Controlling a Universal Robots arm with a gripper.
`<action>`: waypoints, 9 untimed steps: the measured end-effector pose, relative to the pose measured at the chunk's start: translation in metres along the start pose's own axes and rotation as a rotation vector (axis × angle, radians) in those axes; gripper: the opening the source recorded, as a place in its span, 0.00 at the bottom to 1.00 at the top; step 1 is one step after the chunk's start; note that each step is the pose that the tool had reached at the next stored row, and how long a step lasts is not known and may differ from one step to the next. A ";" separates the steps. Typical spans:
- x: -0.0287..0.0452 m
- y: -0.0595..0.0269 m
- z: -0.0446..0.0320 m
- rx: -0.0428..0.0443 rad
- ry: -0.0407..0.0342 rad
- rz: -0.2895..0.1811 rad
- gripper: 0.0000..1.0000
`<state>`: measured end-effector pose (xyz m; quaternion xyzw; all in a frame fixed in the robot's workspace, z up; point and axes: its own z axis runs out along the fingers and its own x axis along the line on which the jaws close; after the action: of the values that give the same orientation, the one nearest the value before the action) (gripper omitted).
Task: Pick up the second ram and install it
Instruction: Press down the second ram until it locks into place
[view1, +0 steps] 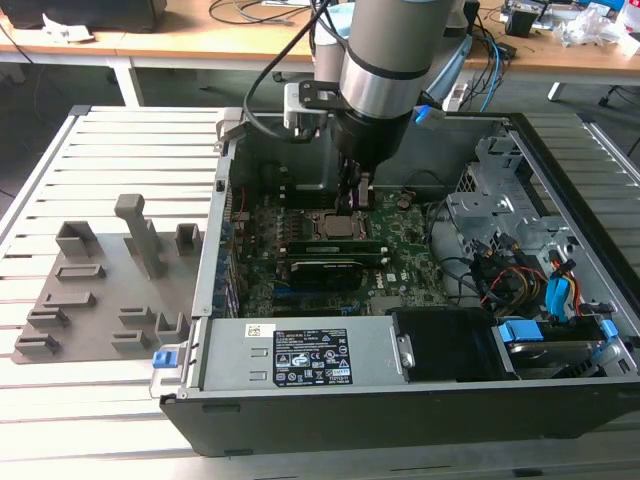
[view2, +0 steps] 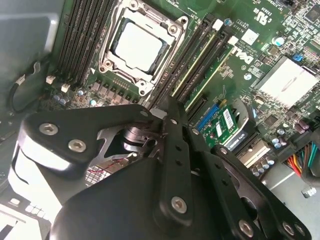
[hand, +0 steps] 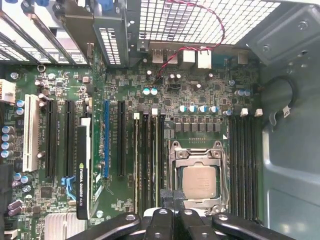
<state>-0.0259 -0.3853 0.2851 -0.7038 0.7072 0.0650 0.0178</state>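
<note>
Two thin green sticks stand on edge in black slots, with an empty one between them, beside the processor socket (hand: 200, 180). I take the second ram (view2: 196, 64) (hand: 155, 160) to be the one nearer the socket, though I cannot tell them apart for certain. My gripper (view1: 355, 205) (view2: 168, 106) (hand: 170, 209) reaches down into the open computer case and hangs well above the middle of those slots. Its fingers are together with nothing between them. The tip touches neither stick.
On the exterior view's left, a grey holder plate (view1: 100, 290) with upright blocks lies on the slatted table. Inside the case (view1: 380, 400) are a graphics card (hand: 84, 165), more slots (hand: 245, 165), cable bundles and drive bays (view1: 540, 290) close around the arm.
</note>
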 end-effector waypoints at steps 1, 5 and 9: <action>0.0001 -0.0028 0.0005 -0.0006 0.0002 0.000 0.11; 0.0010 -0.0209 0.0088 -0.0073 0.0000 0.001 0.11; 0.0023 -0.0318 0.0195 -0.0084 0.0000 0.001 0.11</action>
<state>0.0045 -0.3853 0.2634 -0.7035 0.7072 0.0680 0.0148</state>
